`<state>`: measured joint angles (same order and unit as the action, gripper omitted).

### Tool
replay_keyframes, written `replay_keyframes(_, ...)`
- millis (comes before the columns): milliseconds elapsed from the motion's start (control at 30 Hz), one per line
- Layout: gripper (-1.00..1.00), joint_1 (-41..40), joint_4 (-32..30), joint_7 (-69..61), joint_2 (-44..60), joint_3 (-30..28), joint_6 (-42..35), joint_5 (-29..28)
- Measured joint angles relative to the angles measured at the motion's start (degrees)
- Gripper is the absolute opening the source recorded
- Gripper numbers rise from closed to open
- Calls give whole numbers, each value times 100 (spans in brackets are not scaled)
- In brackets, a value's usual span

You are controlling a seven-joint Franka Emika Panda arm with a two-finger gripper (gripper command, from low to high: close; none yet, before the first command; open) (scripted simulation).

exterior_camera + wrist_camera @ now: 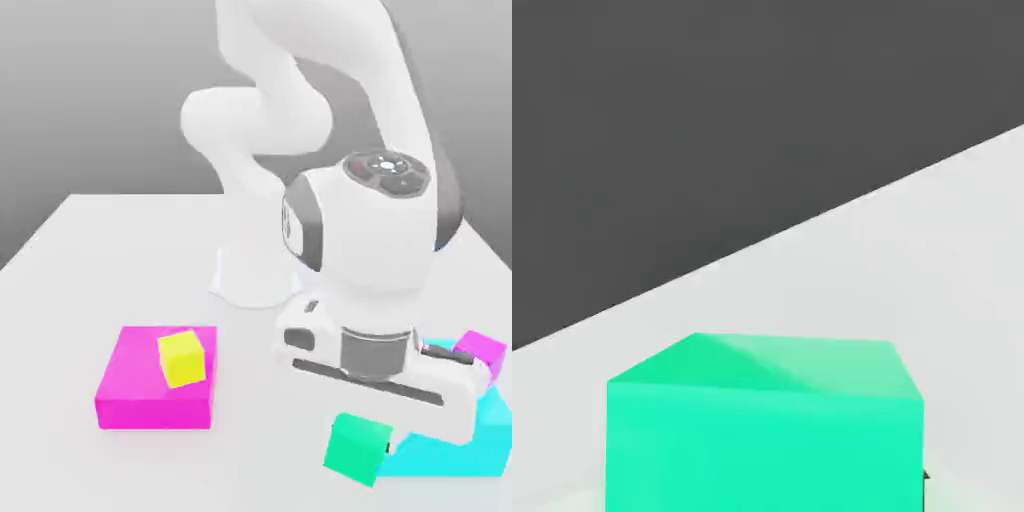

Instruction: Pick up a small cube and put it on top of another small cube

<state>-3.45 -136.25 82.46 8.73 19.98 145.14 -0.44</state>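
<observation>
The fingers pinch the small green cube (358, 449), which sits tilted between them under the gripper (372, 440), just beside the cyan block (470, 440).

Teal-green small cube (358, 448), magenta block (140, 385)

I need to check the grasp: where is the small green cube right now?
In the exterior view the small green cube is low and right of centre, just under the tool, beside the cyan block and well right of the magenta block.
</observation>
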Motion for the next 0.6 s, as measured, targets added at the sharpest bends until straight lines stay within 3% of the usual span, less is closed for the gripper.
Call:
replay_keyframes(333,-100,1327,-493,-2105,-1561,628,-1014,549)
replay_keyframes(467,-100,1401,-729,-2101,-1167,699,-425,253)
replay_keyframes(500,100,1414,-789,-2019,-986,693,-201,132)
replay_keyframes(600,100,1402,-789,-2019,-986,693,-201,132)
